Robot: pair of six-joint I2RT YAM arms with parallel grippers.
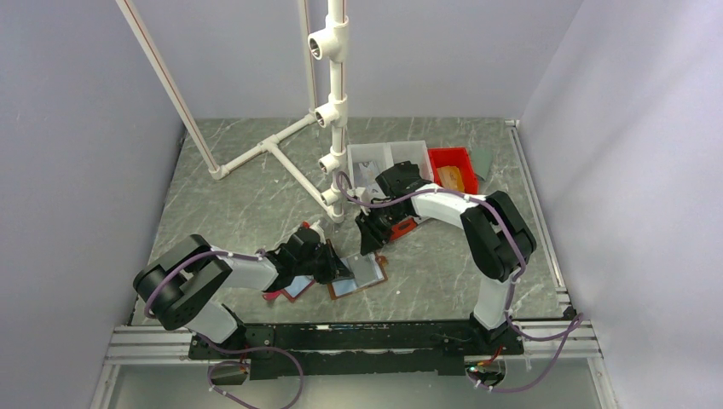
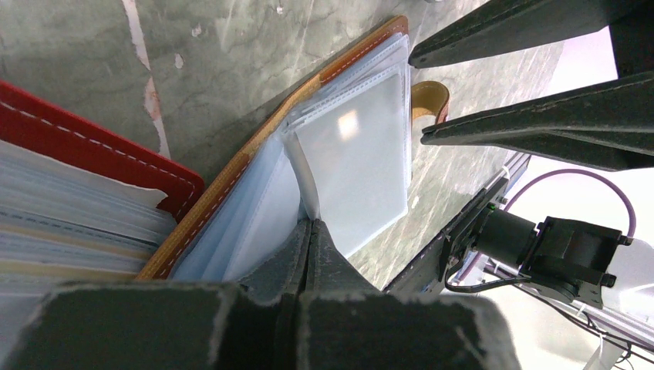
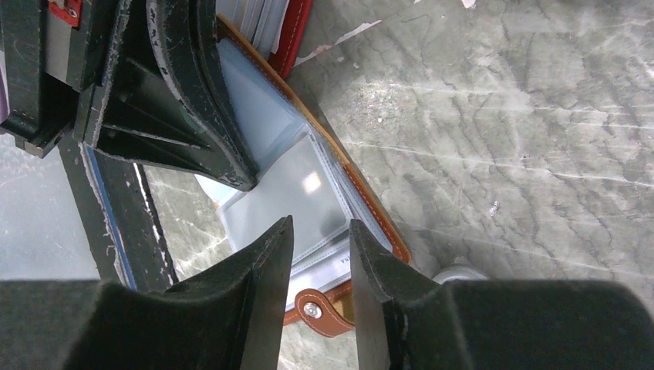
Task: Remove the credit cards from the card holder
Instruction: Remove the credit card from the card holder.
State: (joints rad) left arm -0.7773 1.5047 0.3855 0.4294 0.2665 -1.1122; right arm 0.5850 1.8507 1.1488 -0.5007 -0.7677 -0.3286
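While the left jaws [image 2: 312,231] are clenched on the clear sleeves of the tan holder [image 1: 362,274] close to its spine, the holder lies open on the bench [image 3: 501,116] with its tan cover down and its pages facing up. One frosted sleeve [image 2: 362,146] stands slightly lifted just ahead of the left jaws, a spot of light on it; whether a card sits inside cannot be told. On the far side of that sleeve from the left jaws come the right jaws [image 3: 320,247], released, a narrow gap between them and nothing held in it. They point down at the sleeve's free edge, and through the gap the sleeve shows; whether the tips touch it cannot be told. Right beside the right jaws, at the holder's outer edge, a tan strap [image 3: 312,312] with a metal snap sticks out. Behind the left jaws, touching the tan cover, lies a red holder [image 2: 92,150], also open, its pages stacked thick. Well beyond the right jaws, at the far side of the bench, stand a white tray [image 1: 388,158] and a red bin [image 1: 452,166], with a white pipe frame [image 1: 337,111] next to them
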